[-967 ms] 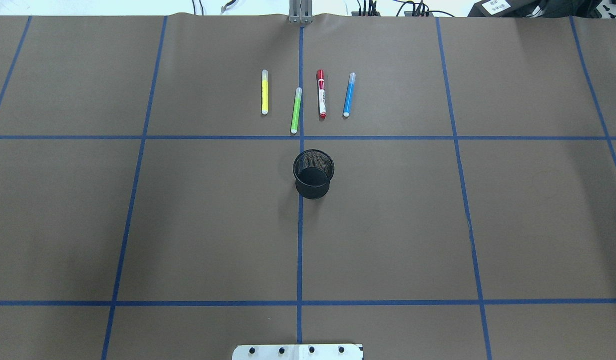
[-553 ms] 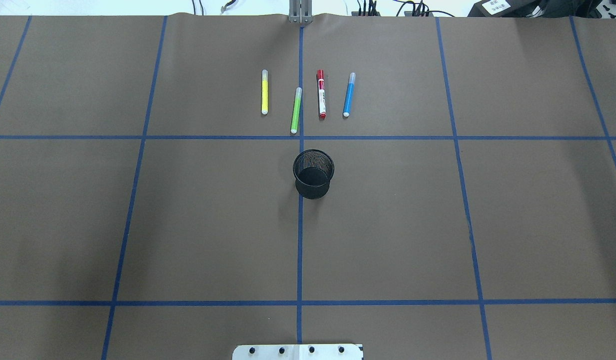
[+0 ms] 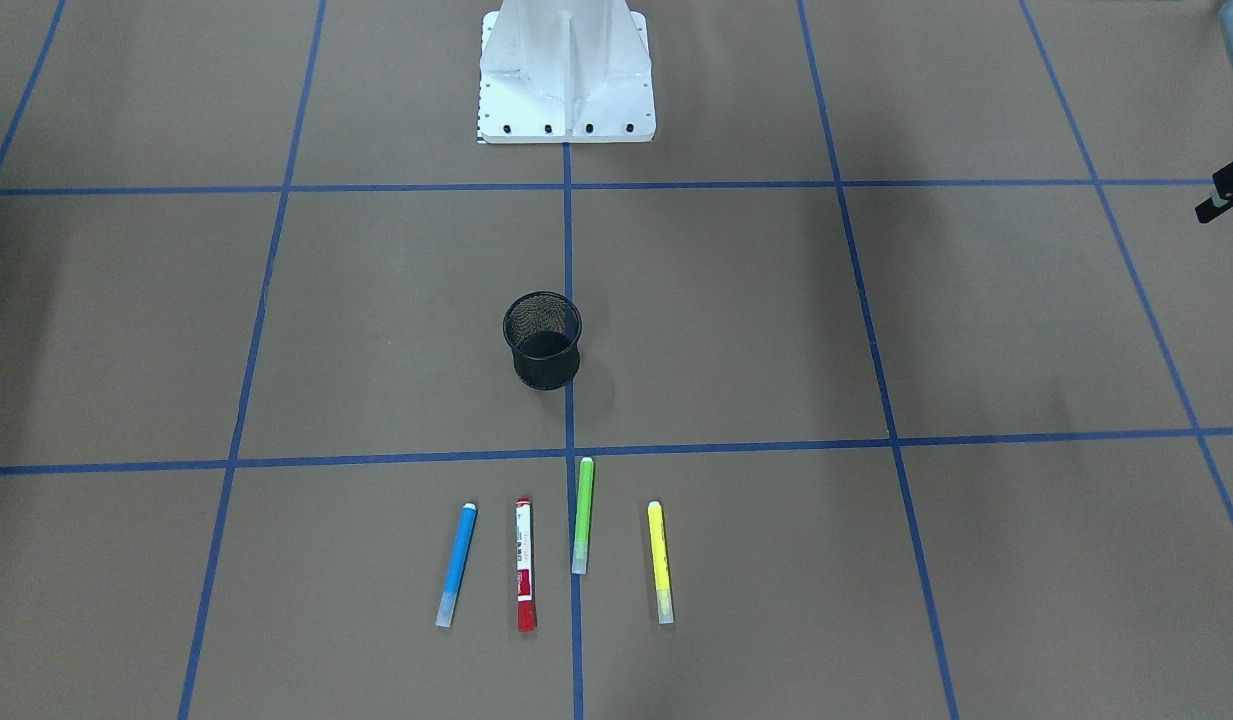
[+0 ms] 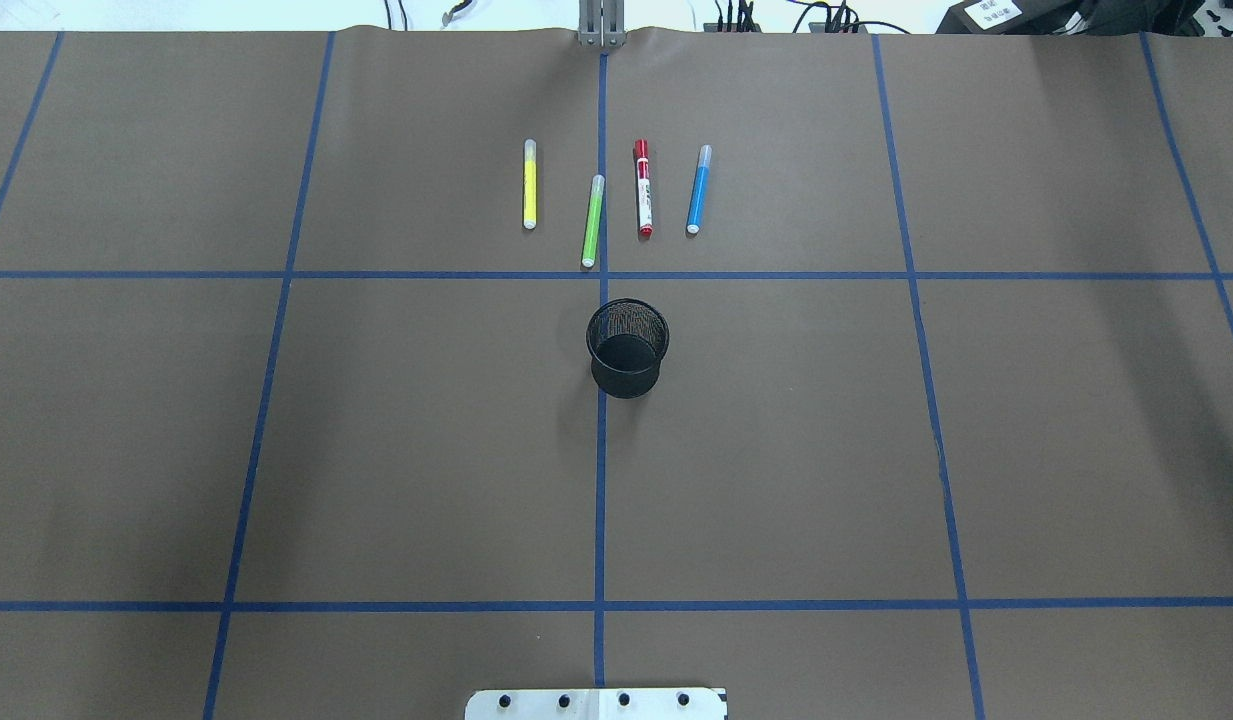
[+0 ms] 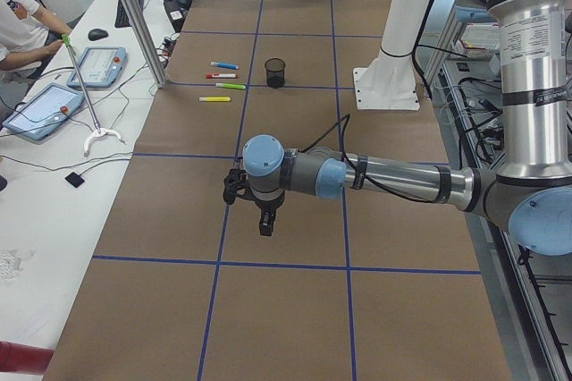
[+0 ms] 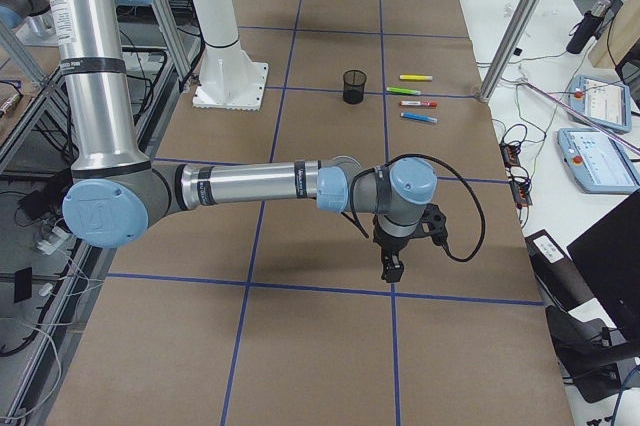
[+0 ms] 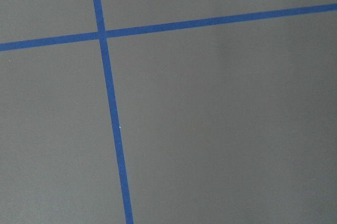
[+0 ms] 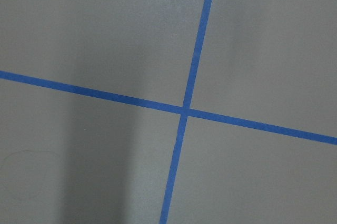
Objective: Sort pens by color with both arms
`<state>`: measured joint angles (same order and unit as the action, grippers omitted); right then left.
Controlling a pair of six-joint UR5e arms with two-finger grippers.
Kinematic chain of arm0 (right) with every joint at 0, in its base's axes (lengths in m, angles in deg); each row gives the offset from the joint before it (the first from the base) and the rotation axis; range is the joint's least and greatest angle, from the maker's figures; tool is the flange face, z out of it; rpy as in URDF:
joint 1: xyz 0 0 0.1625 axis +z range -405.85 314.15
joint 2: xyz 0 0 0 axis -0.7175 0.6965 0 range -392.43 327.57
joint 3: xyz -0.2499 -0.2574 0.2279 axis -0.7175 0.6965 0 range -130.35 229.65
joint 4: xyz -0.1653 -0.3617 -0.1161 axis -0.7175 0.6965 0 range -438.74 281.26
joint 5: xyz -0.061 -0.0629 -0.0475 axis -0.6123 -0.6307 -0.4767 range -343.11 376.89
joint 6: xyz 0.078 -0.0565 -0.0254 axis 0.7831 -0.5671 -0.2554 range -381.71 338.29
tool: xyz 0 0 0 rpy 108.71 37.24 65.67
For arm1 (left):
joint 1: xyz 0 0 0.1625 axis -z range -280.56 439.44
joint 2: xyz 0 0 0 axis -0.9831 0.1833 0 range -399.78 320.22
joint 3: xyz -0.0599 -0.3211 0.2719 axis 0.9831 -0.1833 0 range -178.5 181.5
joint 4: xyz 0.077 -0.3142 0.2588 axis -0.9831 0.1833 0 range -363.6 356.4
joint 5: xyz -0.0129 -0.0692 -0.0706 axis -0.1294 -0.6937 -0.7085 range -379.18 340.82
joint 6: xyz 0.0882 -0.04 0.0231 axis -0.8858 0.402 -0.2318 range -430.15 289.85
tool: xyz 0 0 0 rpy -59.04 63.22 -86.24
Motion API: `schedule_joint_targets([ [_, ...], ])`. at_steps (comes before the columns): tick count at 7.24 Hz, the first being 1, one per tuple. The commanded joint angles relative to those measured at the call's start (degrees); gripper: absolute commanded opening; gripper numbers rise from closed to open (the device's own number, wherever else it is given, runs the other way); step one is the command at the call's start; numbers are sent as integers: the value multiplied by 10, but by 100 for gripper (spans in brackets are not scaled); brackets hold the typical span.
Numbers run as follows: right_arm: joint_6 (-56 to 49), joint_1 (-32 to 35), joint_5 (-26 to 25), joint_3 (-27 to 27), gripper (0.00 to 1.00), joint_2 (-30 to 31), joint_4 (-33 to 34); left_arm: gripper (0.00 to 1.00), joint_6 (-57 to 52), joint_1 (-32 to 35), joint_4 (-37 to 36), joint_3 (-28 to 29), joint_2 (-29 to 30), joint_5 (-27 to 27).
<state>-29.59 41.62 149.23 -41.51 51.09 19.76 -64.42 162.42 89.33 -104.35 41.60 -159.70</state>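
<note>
Overhead exterior view: four pens lie side by side on the far half of the brown worktop (image 4: 376, 450). From the left that's the yellow pen (image 4: 529, 184), green pen (image 4: 593, 220), red-capped white pen (image 4: 643, 188) and blue pen (image 4: 698, 189), none touching. The green one sits a touch nearer the black mesh cup (image 4: 627, 347), which stands upright on the centre tape line. Well apart from the pens, the left pincer (image 5: 264, 225) hangs over bare paper, and so does the right pincer (image 6: 390, 269). Spread or pressed together, I cannot tell for either.
</note>
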Motion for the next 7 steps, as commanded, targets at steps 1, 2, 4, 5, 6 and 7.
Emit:
schedule_joint_targets([
  [1, 1, -1, 17, -14, 99, 17, 11, 100, 2, -1, -2, -15, 4, 35],
  [2, 0, -1, 40, -17, 99, 18, 12, 100, 2, -1, -2, -12, -1, 38],
  [4, -1, -1, 35, -22, 99, 24, 10, 100, 9, -1, -3, -6, -2, 37],
  [5, 1, -2, 35, -16, 99, 24, 11, 100, 21, -3, -1, 7, 4, 38],
  [6, 1, -11, 34, -16, 99, 26, 10, 100, 33, -3, 1, 20, 11, 38],
  [7, 1, -10, 35, -23, 99, 39, 9, 100, 31, -3, 1, 20, 12, 38],
])
